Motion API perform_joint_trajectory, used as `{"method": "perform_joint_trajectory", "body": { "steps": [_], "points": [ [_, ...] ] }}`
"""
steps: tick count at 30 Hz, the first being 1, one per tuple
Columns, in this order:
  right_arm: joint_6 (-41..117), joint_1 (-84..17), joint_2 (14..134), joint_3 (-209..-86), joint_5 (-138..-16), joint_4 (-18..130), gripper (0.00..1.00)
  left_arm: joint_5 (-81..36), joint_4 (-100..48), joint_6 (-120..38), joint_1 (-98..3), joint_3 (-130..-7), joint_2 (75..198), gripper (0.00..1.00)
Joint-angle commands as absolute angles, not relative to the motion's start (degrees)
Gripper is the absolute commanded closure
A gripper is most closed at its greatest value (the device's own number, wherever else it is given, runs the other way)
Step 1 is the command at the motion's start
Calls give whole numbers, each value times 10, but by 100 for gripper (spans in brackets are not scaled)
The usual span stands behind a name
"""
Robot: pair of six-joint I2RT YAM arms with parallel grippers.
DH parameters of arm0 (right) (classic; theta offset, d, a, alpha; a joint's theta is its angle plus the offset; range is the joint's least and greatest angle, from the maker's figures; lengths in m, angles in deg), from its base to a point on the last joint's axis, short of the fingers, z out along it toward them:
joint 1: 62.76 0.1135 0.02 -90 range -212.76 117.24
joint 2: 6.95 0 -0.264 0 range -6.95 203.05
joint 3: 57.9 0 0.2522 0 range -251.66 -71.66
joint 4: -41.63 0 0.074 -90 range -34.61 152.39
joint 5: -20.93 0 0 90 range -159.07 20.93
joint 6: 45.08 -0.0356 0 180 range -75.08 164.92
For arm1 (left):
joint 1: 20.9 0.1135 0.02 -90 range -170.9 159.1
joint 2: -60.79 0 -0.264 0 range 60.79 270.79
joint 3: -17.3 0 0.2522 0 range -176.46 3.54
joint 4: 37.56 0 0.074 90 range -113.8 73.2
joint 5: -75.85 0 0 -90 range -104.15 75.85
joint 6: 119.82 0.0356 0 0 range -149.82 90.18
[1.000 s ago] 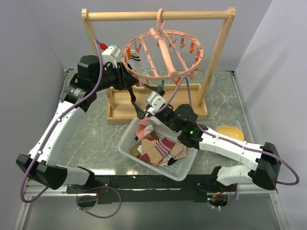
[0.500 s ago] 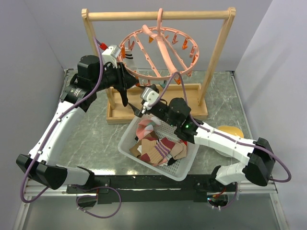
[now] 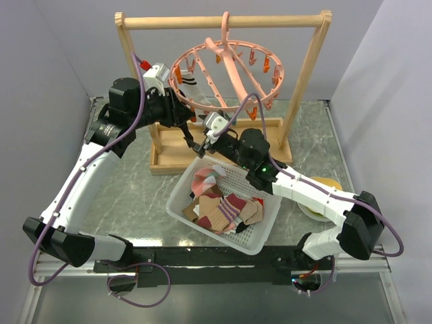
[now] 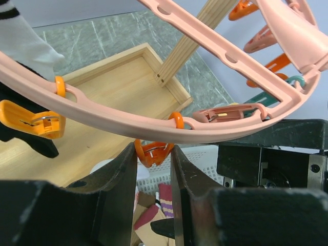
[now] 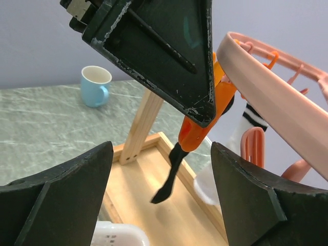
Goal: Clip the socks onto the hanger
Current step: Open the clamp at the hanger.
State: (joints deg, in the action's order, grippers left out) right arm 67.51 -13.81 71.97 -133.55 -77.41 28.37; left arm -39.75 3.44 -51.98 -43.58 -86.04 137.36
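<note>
The salmon-pink hanger (image 3: 227, 73) hangs from the wooden rack, and its rim (image 4: 154, 128) crosses the left wrist view. My left gripper (image 3: 187, 123) (image 4: 154, 156) is shut on an orange clip (image 4: 152, 151) under that rim. A black sock (image 5: 177, 166) (image 3: 190, 140) dangles behind this clip (image 5: 205, 128). My right gripper (image 3: 201, 147) (image 5: 161, 154) is open just below, its jaws wide on either side of the black sock without touching it. A white sock with black stripes (image 3: 190, 82) (image 5: 245, 125) is clipped to the ring. More socks (image 3: 219, 206) lie in the basket.
A white mesh basket (image 3: 251, 240) sits in front of the wooden rack (image 3: 223, 22), whose tray base (image 3: 169, 160) lies under both grippers. A blue mug (image 5: 96, 85) stands on the table beyond the rack post. A yellow object (image 3: 325, 183) lies behind the right forearm.
The hanger ring has rocked up and settled back. My right arm has stretched further toward the rack, bringing its open jaws around the black sock. The left gripper keeps its hold.
</note>
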Motion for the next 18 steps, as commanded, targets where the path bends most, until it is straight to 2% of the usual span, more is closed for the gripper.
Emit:
{"method": "perform_joint_trajectory", "body": {
  "steps": [1, 10, 18],
  "points": [
    [637, -154, 722, -1374, -784, 258, 18, -411, 22, -521, -435, -857, 1351, 99],
    [590, -165, 751, -1401, -786, 247, 28, -432, 9, -536, -435, -834, 1348, 99],
    [571, -174, 771, -1414, -770, 251, 34, -438, 8, -538, -435, -840, 1352, 99]
  ]
}}
